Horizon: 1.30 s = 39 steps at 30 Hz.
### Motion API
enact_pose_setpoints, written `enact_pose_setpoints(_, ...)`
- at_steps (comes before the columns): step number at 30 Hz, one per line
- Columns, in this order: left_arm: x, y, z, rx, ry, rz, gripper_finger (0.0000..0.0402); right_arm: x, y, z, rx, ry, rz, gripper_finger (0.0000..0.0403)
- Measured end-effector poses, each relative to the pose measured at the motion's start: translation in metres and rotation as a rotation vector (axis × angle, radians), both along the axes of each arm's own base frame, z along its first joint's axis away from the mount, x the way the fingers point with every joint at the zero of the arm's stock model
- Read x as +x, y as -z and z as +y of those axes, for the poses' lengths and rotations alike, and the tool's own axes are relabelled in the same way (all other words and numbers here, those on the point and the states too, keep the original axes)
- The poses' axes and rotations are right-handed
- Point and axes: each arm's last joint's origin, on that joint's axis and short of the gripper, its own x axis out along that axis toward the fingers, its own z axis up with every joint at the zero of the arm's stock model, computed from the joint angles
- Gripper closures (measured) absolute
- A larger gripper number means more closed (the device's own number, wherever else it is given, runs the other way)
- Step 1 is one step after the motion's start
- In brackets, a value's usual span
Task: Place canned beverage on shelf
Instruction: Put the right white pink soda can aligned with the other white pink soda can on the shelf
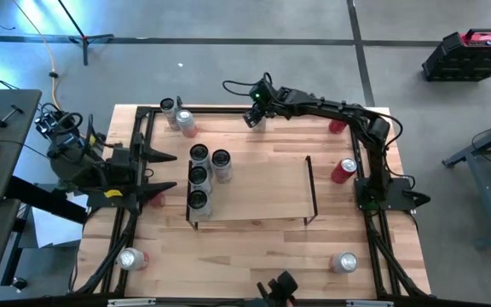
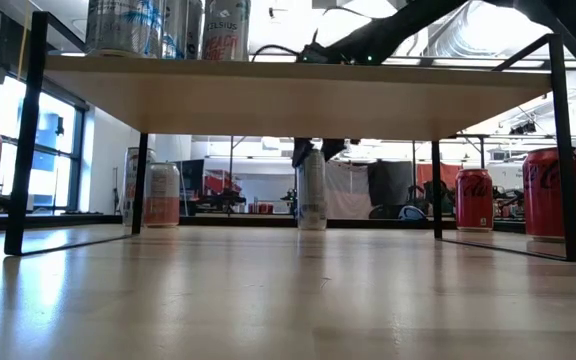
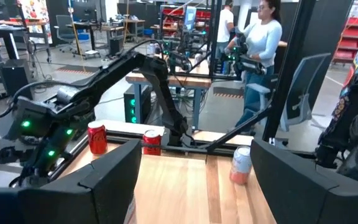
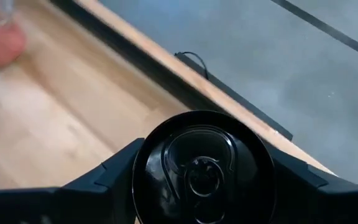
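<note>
Standing upright, long axis vertical, near the table's (image 1: 254, 166) far edge: silver cylindrical metal can (image 1: 257, 121), right end effector (image 1: 256, 115) straddling it, grip uncertain. Counted four cans on the low light-wood shelf (image 1: 262, 188).

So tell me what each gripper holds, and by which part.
The right gripper straddles the top of an upright can near the far table edge, fingers at its sides; a firm grip cannot be told. The left gripper holds nothing.

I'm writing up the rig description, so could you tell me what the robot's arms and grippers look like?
Both arms, the left arm and right arm, are dark, jointed and slim, with small green lights. Each gripper has two broad, black, wedge-shaped fingers.
</note>
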Motion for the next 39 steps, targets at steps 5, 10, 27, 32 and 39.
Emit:
enact_pose_setpoints(5, -0.004, -0.002, 0.003, -0.011, 0.006, -0.011, 0.0111, -0.008, -0.041, 0.024, -0.051, -0.065, -0.052, 0.0156)
enact_pose_setpoints(10, -0.005, -0.004, 0.003, -0.007, 0.057, -0.019, 0.0111, -0.027, -0.09, 0.069, -0.101, -0.188, -0.059, 0.0155)
enact_pose_setpoints(27, -0.017, -0.035, 0.015, -0.083, 0.039, -0.264, 0.0111, -0.075, -0.231, 0.24, -0.215, -0.736, -0.226, 0.0153)
enact_pose_setpoints(32, -0.018, -0.036, 0.016, -0.101, 0.039, -0.275, 0.0111, -0.071, -0.225, 0.287, -0.182, -0.977, -0.26, 0.0153)
enact_pose_setpoints(39, -0.014, -0.035, 0.011, -0.093, 0.074, -0.273, 0.0111, -0.044, -0.191, 0.331, -0.197, -1.162, -0.185, 0.0153)
